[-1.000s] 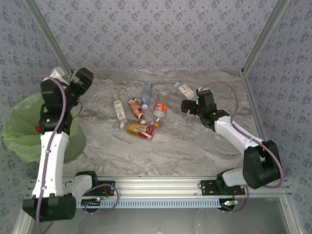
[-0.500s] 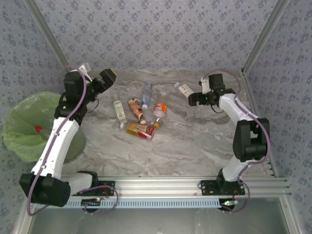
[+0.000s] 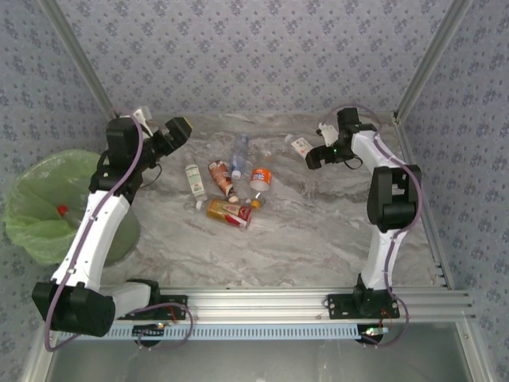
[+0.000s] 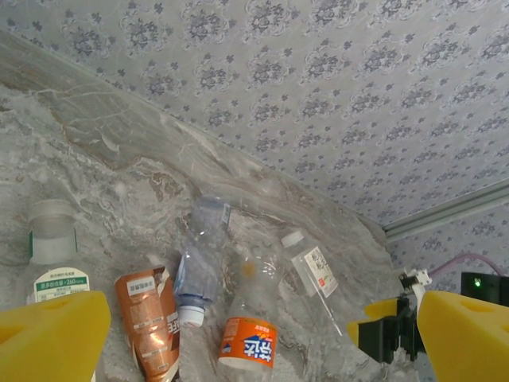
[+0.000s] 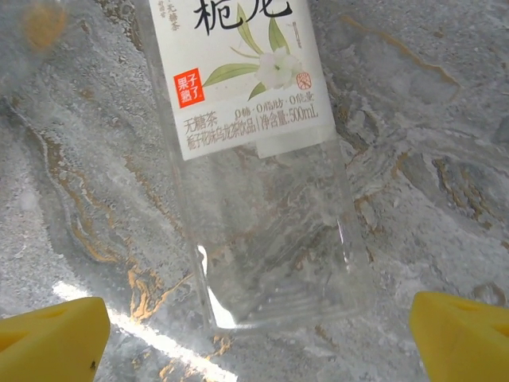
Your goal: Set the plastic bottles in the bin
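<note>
Right pincer (image 3: 312, 159): released and empty, we find; its yellow fingers (image 5: 49, 341) sit wide apart at the two lower corners of the wrist view
White bottle (image 5: 254, 159): on its side at the far right of the table (image 3: 318, 231), base end turned to the right pincer, lined up with the gap between the fingers and touching neither; from above we see it just beside the pincer, on its far-left side
Its look: clear, uncrushed body with the marble showing through, and a white label carrying a white flower, green leaves, a small red square and dark print (sharp in the wrist view, a mere speck from above)
Left pincer (image 3: 176, 130): spread open too, holding nothing, held over the far-left part of the table, near the middle group but apart from it
Middle group: five bottles lying close together, with the green-label bottle (image 3: 193, 178) leftmost, the brown bottle (image 3: 221, 177) with a crumpled label, the bluish bottle (image 3: 240, 150) farthest back, the orange bottle (image 3: 261, 177) on the right and the red bottle (image 3: 229, 211) nearest the arms
Bin (image 3: 28, 187): off the table's left edge, beside the left arm, lined with a light-green bag; we see a red-capped bottle (image 3: 62, 211) inside it
</note>
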